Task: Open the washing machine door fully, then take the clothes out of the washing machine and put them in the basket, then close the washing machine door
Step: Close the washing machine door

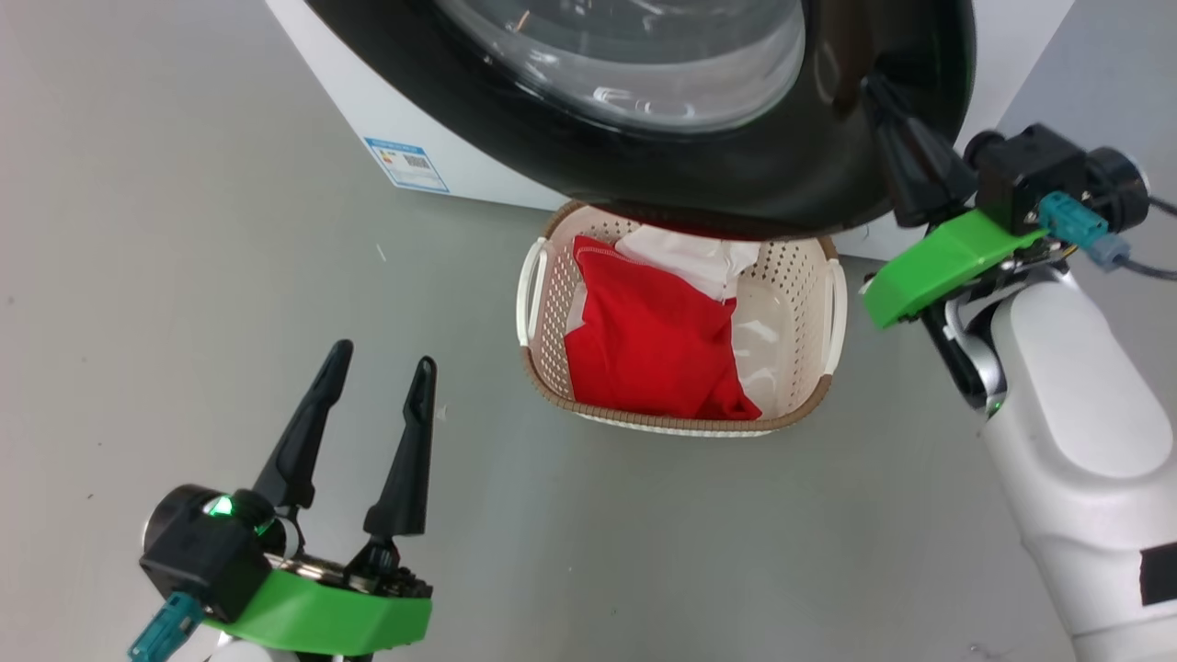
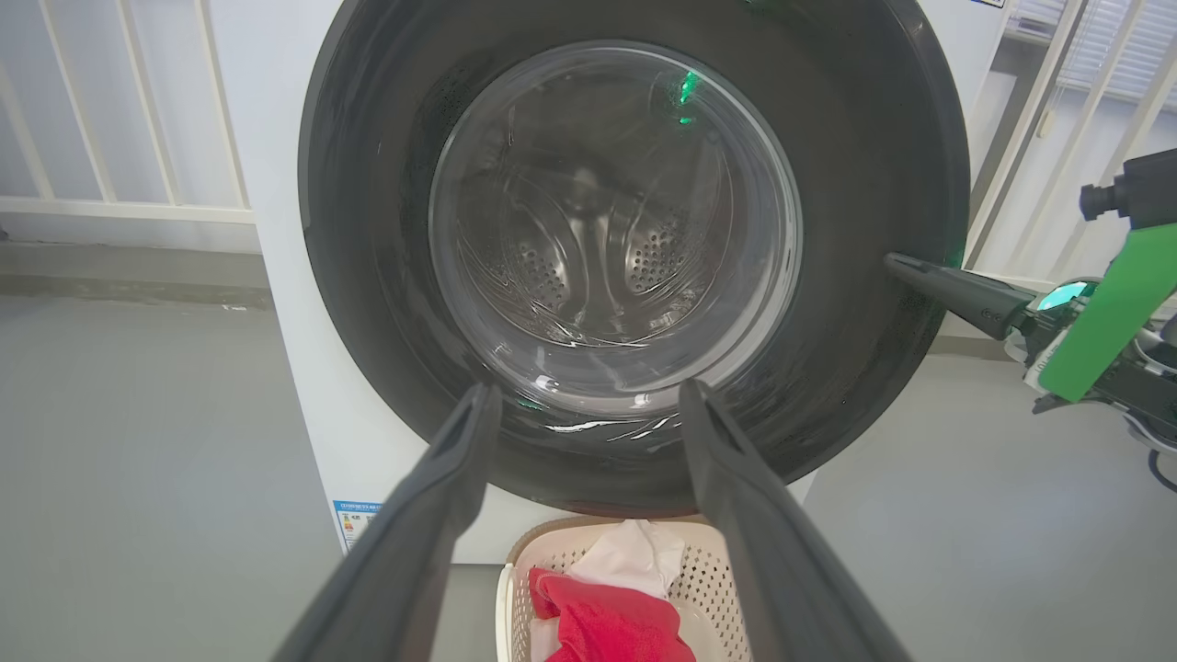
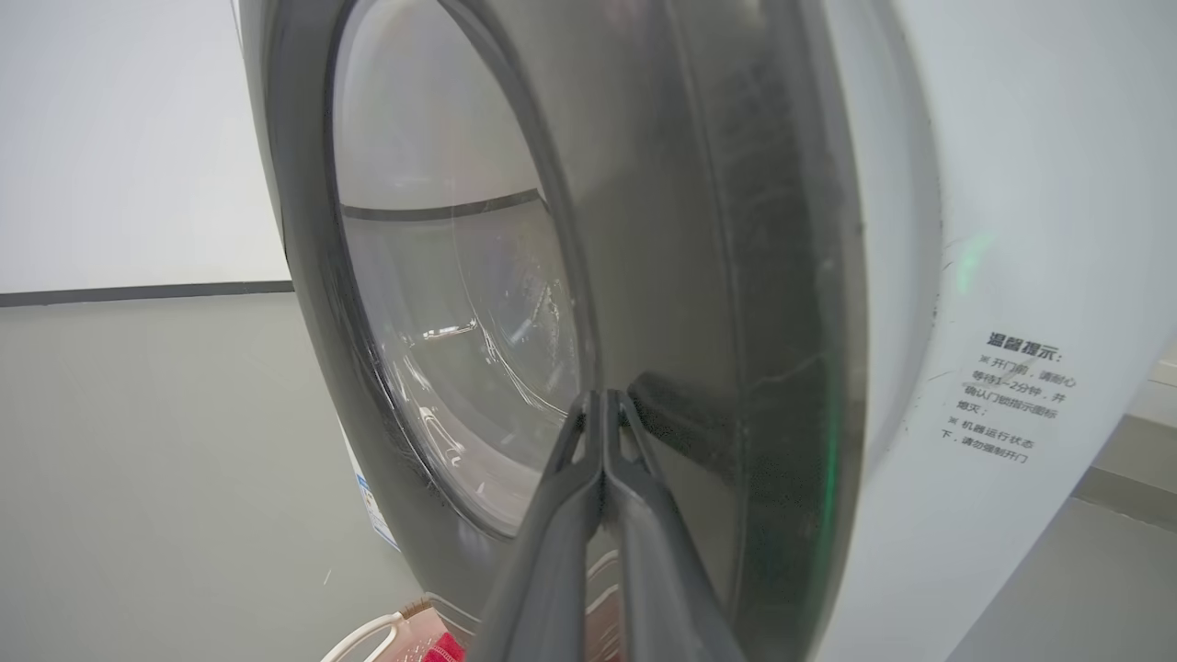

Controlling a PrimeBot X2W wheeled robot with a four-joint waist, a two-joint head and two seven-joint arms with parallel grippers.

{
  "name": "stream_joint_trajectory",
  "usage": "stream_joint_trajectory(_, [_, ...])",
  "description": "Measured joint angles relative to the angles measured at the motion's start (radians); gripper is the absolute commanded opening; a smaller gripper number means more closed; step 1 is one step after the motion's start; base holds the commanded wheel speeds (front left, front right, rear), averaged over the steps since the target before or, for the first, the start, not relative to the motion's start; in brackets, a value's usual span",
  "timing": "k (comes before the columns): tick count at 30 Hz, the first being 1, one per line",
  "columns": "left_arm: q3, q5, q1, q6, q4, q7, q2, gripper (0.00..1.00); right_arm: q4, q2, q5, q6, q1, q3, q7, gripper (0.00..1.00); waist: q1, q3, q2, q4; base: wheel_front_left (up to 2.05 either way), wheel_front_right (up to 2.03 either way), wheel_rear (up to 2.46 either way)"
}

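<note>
The washing machine door (image 1: 736, 175) stands partly open on the white washing machine (image 1: 441, 138), its glass bowl facing me. My right gripper (image 1: 875, 87) is shut with nothing in it, and its tips touch the black rim on the door's right side (image 3: 690, 230); the right wrist view shows the closed tips (image 3: 602, 397) on the rim. My left gripper (image 1: 383, 357) hangs open over the floor, left of the basket (image 1: 680, 425). In the basket lie red clothes (image 1: 653, 340) and a white piece (image 1: 690, 257). Through the glass (image 2: 607, 230) the steel drum looks bare.
The basket stands on the grey floor directly below the door, partly under its rim. A blue label sticker (image 1: 406, 164) marks the machine's lower left front. White railings (image 2: 119, 138) stand behind the machine on the left.
</note>
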Motion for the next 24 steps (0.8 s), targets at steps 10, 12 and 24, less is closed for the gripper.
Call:
stream_joint_trajectory(10, [-0.001, 0.000, -0.032, 0.000, -0.005, 0.000, -0.014, 1.00, 0.111, -0.010, -0.062, 0.000, -0.147, -0.016, -0.011, 0.00, 0.0000, 0.054, 0.0000, -0.002, 0.00, 0.00, 0.00])
stream_joint_trajectory(12, [-0.001, 0.000, -0.039, 0.000, -0.006, -0.001, -0.016, 1.00, 0.142, -0.017, -0.062, 0.004, -0.186, -0.020, -0.011, 0.00, 0.0000, 0.064, 0.0000, -0.002, 0.00, 0.00, 0.00])
stream_joint_trajectory(24, [-0.018, 0.000, -0.081, -0.001, -0.009, -0.001, -0.025, 1.00, 0.345, -0.020, -0.043, 0.014, -0.391, -0.029, -0.048, 0.00, 0.0000, 0.130, 0.0000, -0.003, 0.00, 0.00, 0.00])
